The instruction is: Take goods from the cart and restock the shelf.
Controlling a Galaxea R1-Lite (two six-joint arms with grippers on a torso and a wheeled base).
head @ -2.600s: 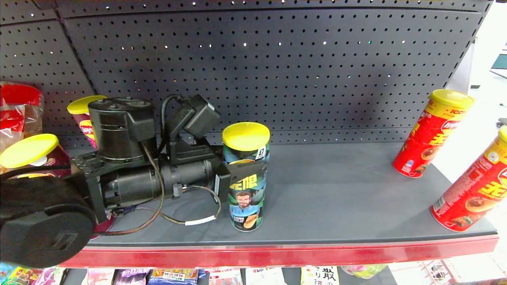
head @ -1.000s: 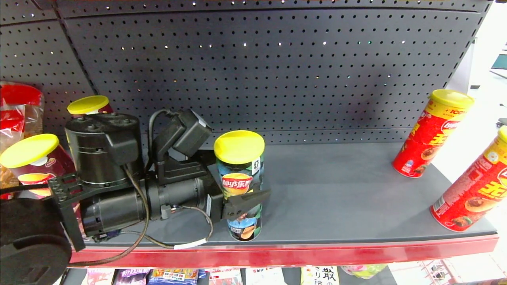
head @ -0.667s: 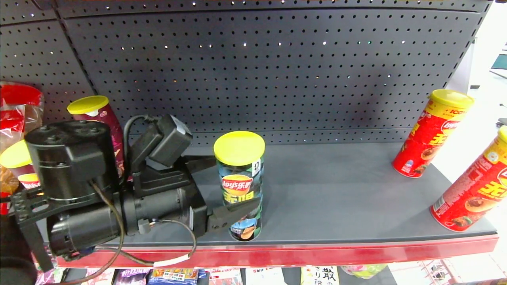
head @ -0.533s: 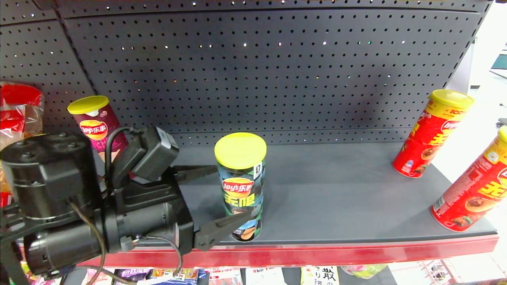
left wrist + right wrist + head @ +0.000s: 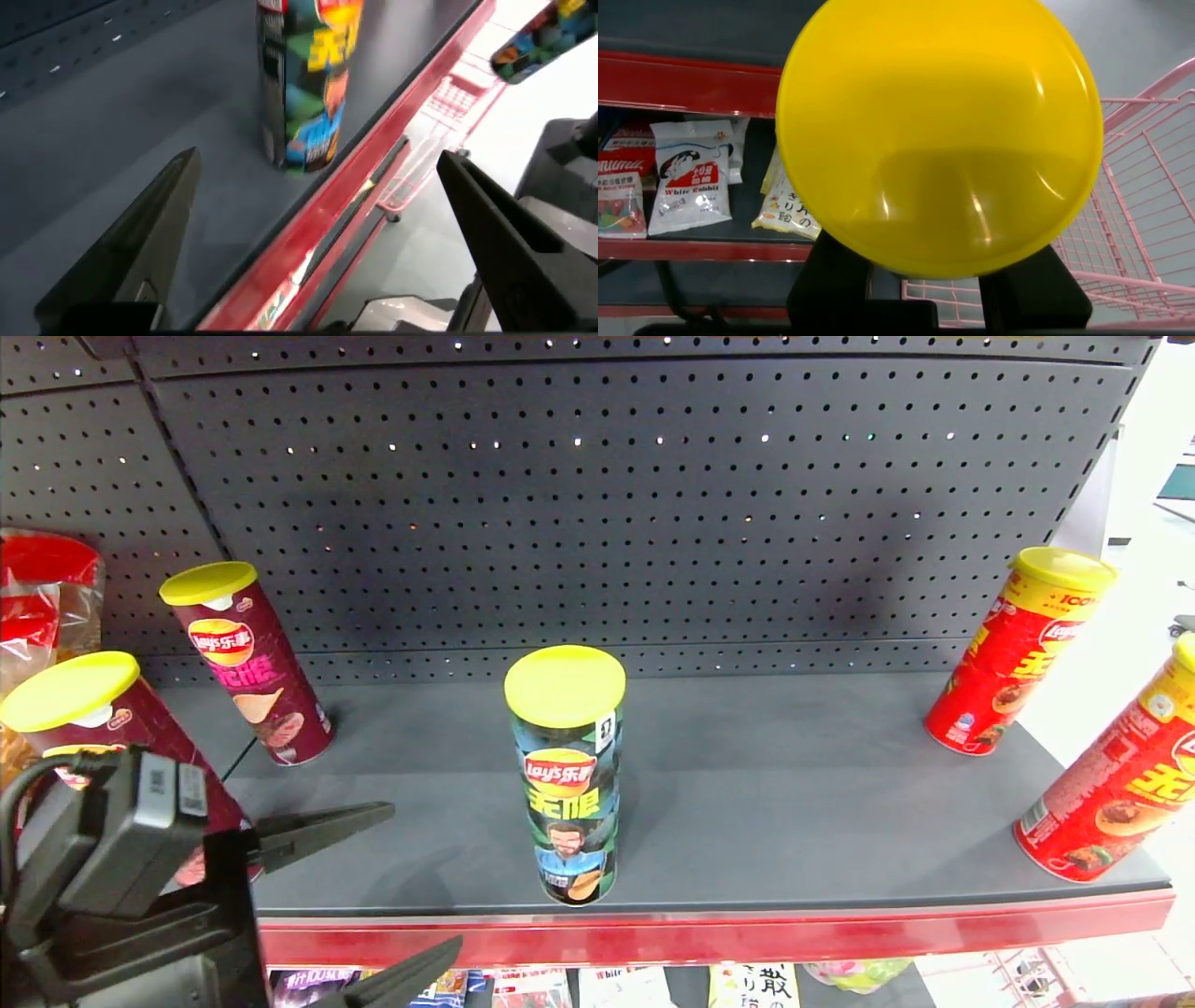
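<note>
While my left tool (image 5: pixel 425 877) hangs spread wide at the front edge of the shelf (image 5: pixel 794 803), the green can (image 5: pixel 567 775) stands upright mid-shelf, apart from it; my right tool (image 5: pixel 934 289) grips a yellow-lidded can (image 5: pixel 938 131) near the pink cart (image 5: pixel 1148 215).

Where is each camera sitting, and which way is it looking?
Head view: on the robot's head, facing forward and down at the shelf; the open left end effector shows low on the left.
Left wrist view: on the left wrist, looking out between its two fingers across the shelf's red edge.
Right wrist view: on the right wrist, facing the top of the yellow-lidded can held by the right end effector, snack bags and pink cart behind.
Shared: head and left wrist views both show the green can.
</note>
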